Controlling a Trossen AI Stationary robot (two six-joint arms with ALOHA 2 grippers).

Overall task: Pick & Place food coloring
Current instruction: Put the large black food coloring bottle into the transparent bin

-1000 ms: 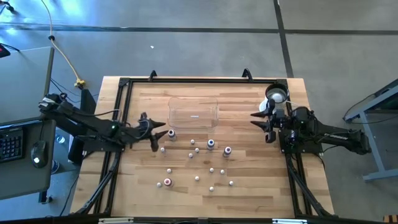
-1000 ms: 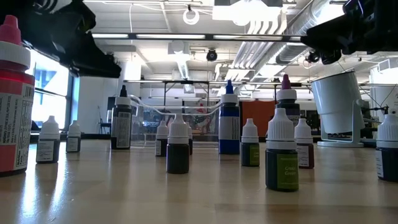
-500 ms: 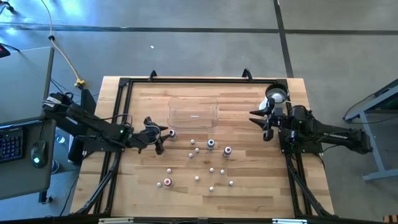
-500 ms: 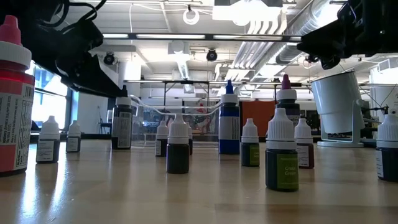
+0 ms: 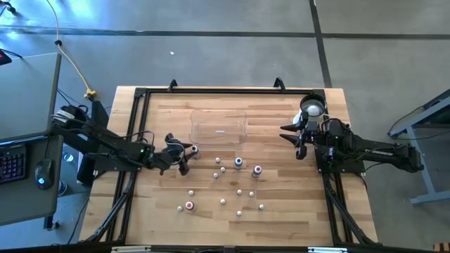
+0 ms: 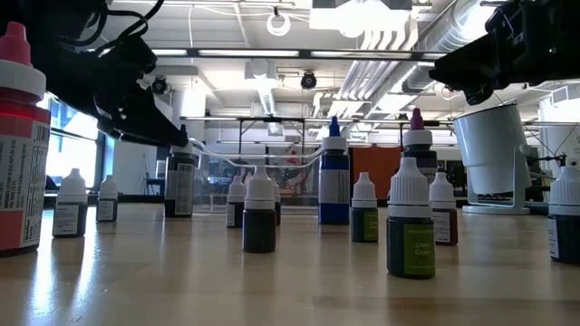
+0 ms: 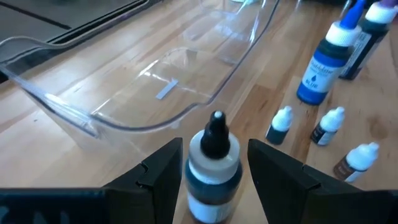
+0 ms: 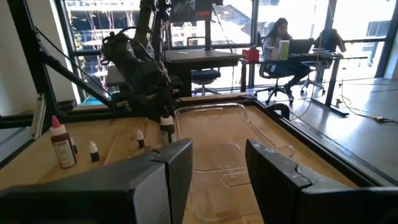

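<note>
Several tiny food coloring bottles (image 5: 239, 191) stand upright on the wooden table, most with whitish caps, one blue (image 5: 238, 163), one red-capped (image 5: 188, 206). My left gripper (image 5: 187, 157) is open and low around a dark bottle with a white collar and black tip (image 7: 214, 163), just on the near side of the clear tray (image 5: 219, 126). Its fingers (image 7: 163, 174) stand on either side of this bottle, and small gaps show. In the low view this bottle (image 6: 178, 186) stands below the left gripper (image 6: 149, 109). My right gripper (image 5: 290, 134) waits, open, beside the white cup (image 5: 311, 109).
The clear shallow tray (image 7: 155, 81) lies just beyond the straddled bottle. The blue bottle (image 7: 317, 68) and small white-capped ones (image 7: 278, 124) stand to its right. A black frame (image 5: 138, 126) borders the table. In the right wrist view a person sits at a desk (image 8: 277, 34).
My left gripper has moved toward the table's right and come down, and its open fingers now stand around the dark bottle near the tray. No bottle has moved.
</note>
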